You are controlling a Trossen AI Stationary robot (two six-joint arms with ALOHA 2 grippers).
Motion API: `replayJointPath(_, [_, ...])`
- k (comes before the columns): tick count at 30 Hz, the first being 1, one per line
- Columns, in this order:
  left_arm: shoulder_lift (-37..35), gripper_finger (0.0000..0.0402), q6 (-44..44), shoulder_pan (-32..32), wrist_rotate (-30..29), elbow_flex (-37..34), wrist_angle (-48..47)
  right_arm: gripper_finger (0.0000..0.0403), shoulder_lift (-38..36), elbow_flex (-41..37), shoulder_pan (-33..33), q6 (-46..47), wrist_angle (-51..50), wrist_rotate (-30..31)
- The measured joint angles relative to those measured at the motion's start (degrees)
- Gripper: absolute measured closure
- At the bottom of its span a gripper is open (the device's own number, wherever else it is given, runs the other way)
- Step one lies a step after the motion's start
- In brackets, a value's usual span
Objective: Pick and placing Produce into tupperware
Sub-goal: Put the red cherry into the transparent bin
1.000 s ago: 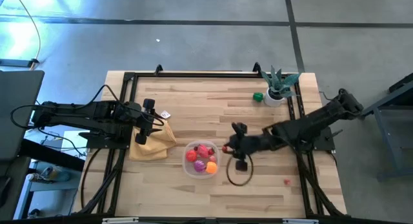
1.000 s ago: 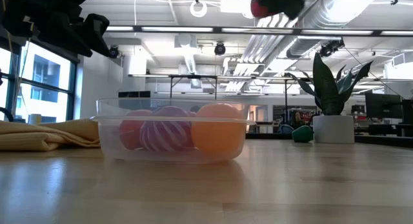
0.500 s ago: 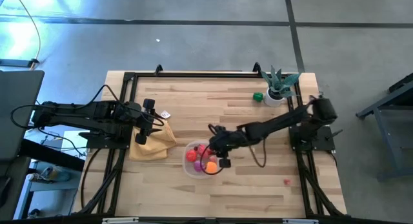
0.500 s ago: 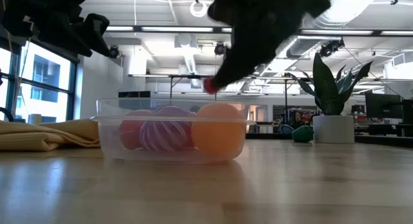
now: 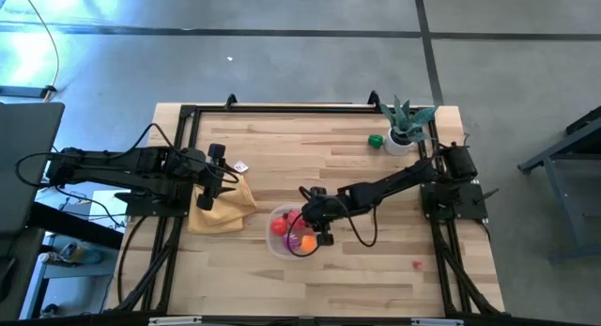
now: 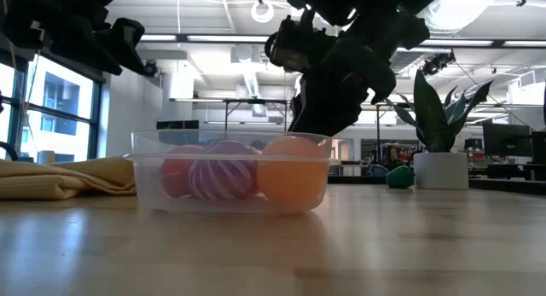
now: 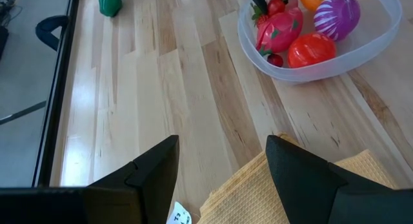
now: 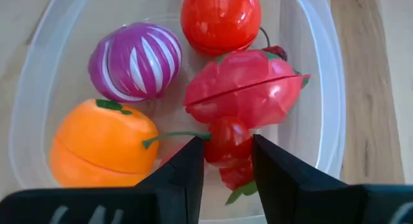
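Observation:
The clear tupperware stands near the table's middle, seen level in the low view. In it lie a red tomato, a purple-and-white onion, an orange, a pink-red fruit and a small cherry. My right gripper reaches down into the container, shut on a small red cherry piece. My left gripper is open and hovers over the mustard-yellow cloth, left of the container. A green toy piece rests on the table beside the potted plant. My right gripper pinches the small red cherry piece between its two fingertips, which come from above and slant down from the table's right side. Its green stem sticks out sideways over the orange. The cherry sits low inside the container, against the pink-red fruit.
A spiky green plant in a white pot stands at the far right corner. A tiny red piece lies on the wood near the right rail. A black frame borders the table. Bare wood spreads in front of the container.
My right gripper has travelled toward the table's left, from beside the container's right side to above it, and then down into it, carrying the small red piece all the way. The left arm has kept still.

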Motion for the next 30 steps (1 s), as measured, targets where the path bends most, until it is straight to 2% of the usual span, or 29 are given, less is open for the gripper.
replayJointPath(9, [0.0,0.0181,0.0,0.0,-0.02,0.0,0.0,0.0269,0.0,0.0,0.02,0.09,-0.03,0.19])
replayJointPath(30, [0.0,0.0181,0.01,0.0,0.0,0.0,0.0,0.024,0.0,-0.02,0.04,1.09,1.01,-0.31])
